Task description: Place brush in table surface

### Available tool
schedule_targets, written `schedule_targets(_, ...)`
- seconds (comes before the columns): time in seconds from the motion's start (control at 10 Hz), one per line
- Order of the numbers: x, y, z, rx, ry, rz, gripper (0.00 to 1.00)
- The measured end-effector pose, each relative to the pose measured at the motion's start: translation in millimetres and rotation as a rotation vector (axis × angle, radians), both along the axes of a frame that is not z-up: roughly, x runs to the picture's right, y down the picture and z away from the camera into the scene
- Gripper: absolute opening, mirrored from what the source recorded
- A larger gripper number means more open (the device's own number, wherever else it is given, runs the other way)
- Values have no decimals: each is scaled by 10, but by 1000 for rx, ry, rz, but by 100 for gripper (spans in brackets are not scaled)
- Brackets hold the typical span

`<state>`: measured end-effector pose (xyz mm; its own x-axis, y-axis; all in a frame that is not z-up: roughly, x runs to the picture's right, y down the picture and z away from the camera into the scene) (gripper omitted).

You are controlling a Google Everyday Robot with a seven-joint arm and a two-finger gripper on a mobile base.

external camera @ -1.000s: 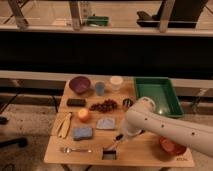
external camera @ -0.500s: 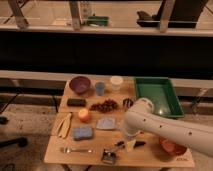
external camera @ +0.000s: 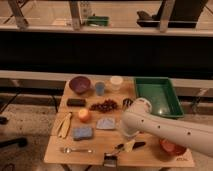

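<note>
The brush point(external camera: 119, 153) lies flat on the table surface point(external camera: 90, 157) near its front edge. Its squarish dark head points front-left and its slim black handle runs back-right. My gripper point(external camera: 128, 144) hangs at the end of the white arm point(external camera: 150, 125), just above the brush's handle. The arm reaches in from the right and hides the table behind it. I cannot see whether the gripper touches the brush.
A silver fork point(external camera: 76, 149) lies left of the brush. Behind it are a blue sponge point(external camera: 82, 132), a grey cloth point(external camera: 106, 123), an orange fruit point(external camera: 84, 115) and bananas point(external camera: 64, 125). A green tray point(external camera: 159, 96) stands back right and an orange bowl point(external camera: 172, 146) front right.
The brush was held tilted above the table, then came down onto the tabletop. It now lies flat, and the gripper has moved slightly down.
</note>
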<state>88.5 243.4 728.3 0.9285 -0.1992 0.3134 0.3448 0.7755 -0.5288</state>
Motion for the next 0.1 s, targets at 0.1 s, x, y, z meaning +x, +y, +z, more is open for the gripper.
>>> schedule_targets(0.1,-21,-26,-63,10,-8,-9,76)
